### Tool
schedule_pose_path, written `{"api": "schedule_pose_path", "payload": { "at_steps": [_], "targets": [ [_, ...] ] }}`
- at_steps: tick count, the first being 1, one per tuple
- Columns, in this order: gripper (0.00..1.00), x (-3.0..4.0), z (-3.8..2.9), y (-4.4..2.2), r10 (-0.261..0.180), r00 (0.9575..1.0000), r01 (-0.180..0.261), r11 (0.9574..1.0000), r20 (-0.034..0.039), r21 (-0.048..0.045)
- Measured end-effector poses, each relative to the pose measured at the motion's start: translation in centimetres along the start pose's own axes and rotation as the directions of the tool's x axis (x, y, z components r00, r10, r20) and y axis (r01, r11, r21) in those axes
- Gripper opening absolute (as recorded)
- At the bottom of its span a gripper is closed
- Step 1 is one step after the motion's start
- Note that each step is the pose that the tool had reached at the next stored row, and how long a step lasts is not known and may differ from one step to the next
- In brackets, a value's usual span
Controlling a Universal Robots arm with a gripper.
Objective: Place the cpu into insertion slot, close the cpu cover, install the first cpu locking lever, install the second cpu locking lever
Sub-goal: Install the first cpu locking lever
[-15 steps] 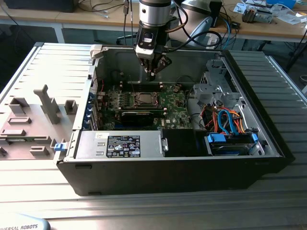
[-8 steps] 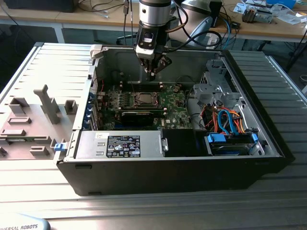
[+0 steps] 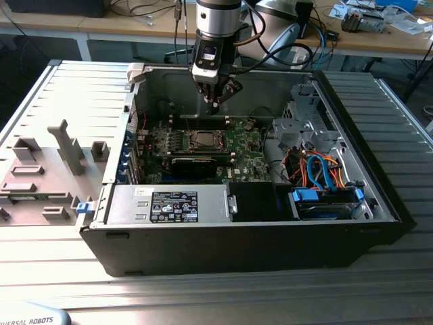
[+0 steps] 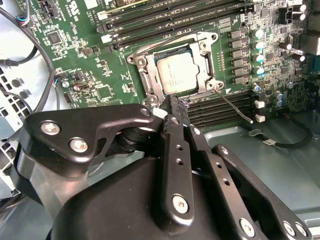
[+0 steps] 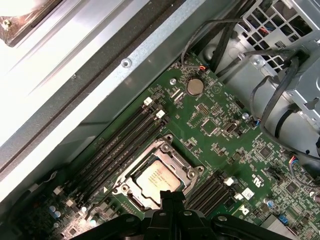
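Inside the open case (image 3: 237, 250), on the motherboard (image 4: 100, 65), your cpu (image 4: 179, 75) sits in the insertion slot (image 4: 138, 60) under the cpu cover (image 4: 151, 82). The pincer (image 4: 173, 104), fingers pressed together and apparently empty, hovers at the slot's corner, with a wire locking lever (image 4: 233, 106) just beside it.

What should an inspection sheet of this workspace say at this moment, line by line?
Surface: slatted metal table carrying an open computer case.
Job's things: cpu lies in the insertion slot; cpu cover lies flat around it; one thin locking lever sticks out sideways.
Clutter: grey fixture blocks at the exterior view's left.
Grippers: tool shut, tips at the cover's corner.
Cables: orange and blue cables inside the case; black cables beside the board.
Surroundings: benches behind.
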State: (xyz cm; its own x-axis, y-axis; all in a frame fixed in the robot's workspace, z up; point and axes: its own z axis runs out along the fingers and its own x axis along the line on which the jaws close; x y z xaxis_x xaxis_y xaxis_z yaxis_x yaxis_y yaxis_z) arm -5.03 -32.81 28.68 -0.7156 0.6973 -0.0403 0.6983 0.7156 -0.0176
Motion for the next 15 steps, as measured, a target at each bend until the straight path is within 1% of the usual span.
{"api": "schedule_pose_path", "payload": {
  "at_steps": [15],
  "targets": [
    [0.11, 0.00, 0.00, 0.00, -0.013, 0.9999, 0.013, 0.9999, 0.0002, -0.0005]
  ]
}}
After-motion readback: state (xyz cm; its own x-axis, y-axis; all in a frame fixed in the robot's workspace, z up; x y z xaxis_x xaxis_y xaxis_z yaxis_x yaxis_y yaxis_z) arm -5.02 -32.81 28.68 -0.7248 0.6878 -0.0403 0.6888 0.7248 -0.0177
